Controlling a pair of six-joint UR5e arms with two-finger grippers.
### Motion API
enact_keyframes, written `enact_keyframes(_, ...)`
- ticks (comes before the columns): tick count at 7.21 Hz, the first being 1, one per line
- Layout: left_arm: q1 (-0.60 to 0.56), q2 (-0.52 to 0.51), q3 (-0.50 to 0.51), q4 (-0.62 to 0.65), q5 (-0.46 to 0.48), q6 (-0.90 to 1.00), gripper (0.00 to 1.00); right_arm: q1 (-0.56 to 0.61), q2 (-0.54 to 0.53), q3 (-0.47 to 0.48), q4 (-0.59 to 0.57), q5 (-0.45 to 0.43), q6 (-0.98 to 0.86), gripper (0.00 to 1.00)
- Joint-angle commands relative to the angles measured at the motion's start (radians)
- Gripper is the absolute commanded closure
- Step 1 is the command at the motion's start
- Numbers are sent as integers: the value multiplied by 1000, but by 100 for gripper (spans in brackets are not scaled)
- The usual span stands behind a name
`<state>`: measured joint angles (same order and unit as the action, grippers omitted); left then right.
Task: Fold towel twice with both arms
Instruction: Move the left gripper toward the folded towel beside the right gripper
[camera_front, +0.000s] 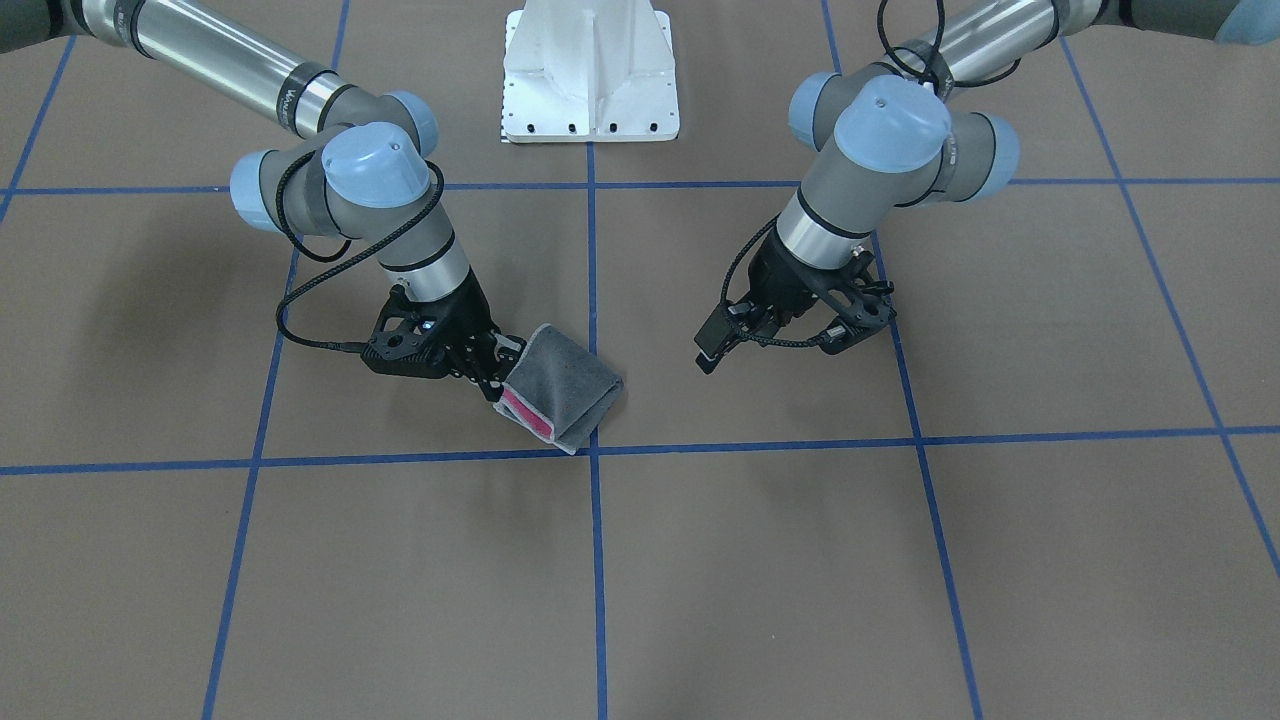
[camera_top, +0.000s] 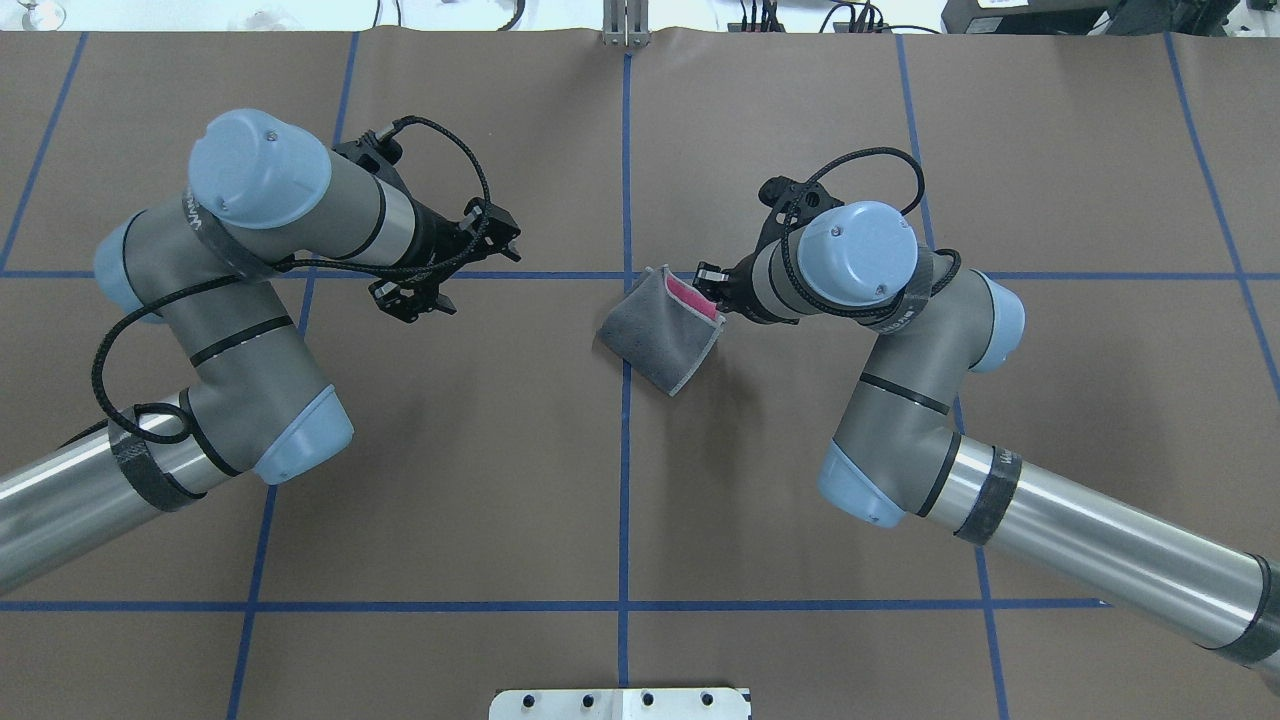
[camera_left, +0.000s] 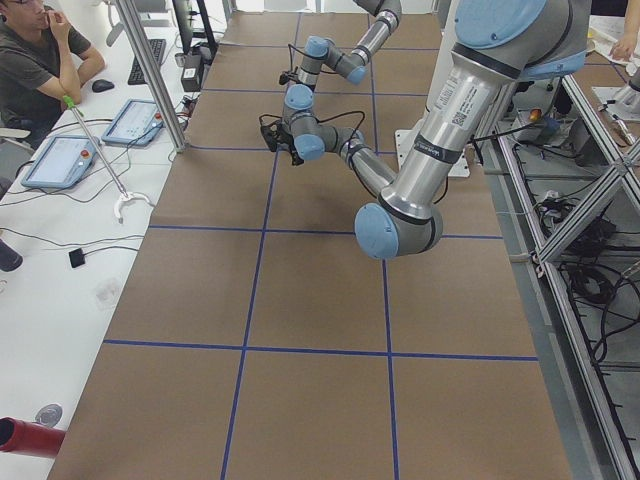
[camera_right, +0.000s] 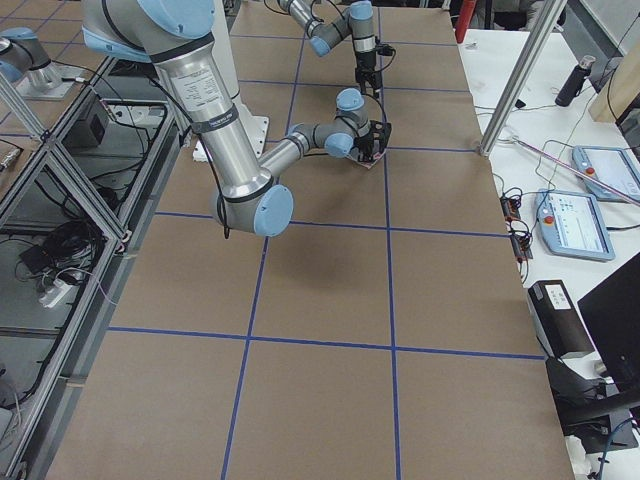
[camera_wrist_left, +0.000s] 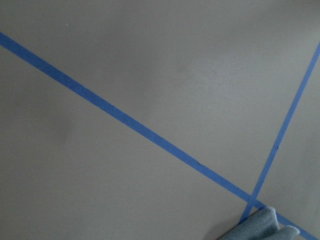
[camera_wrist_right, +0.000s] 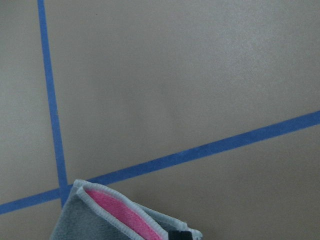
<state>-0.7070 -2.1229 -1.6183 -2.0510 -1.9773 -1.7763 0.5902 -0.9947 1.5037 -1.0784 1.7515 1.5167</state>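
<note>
1 towel (camera_front: 570, 385), folded, pinched in R claw (camera_front: 499, 376); L claw (camera_top: 457, 268) wide open, empty.

From above, we can see very little of the right gripper (camera_top: 716, 292). The round, blue-capped joint of the right arm (camera_top: 860, 255) sits over it, and only a small black bit pokes out next to the towel (camera_top: 655, 335). The inside of the folded towel is hidden too, and we see just a strip of pink. The left wrist camera shows only one grey corner of the towel, cut off by the bottom edge. The right wrist camera cuts the towel off at the bottom too, beside a tiny black piece of a finger (camera_wrist_right: 180, 235). In both side views the towel is too small for us to tell how it lies.
</note>
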Motion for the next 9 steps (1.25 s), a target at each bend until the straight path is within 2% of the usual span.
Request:
enact_keyframes(1,1,0,0,0,0,0,0,0,7,-13,1,-1,0,100)
enact_keyframes(5,1,-3,0,-2,0,-2,0,17,18,-31,3,-3,-12,100)
enact_keyframes(7,27,-93,53,-12,5,-76,4,19,18,-36,3,-1,-13,100)
enact_keyframes(8,33,-164,105,-14,5,-80,25,19,18,-36,3,-1,-12,100)
enact_keyframes(9,34,-190,138,-27,5,-81,81,19,18,-36,3,-1,-12,100)
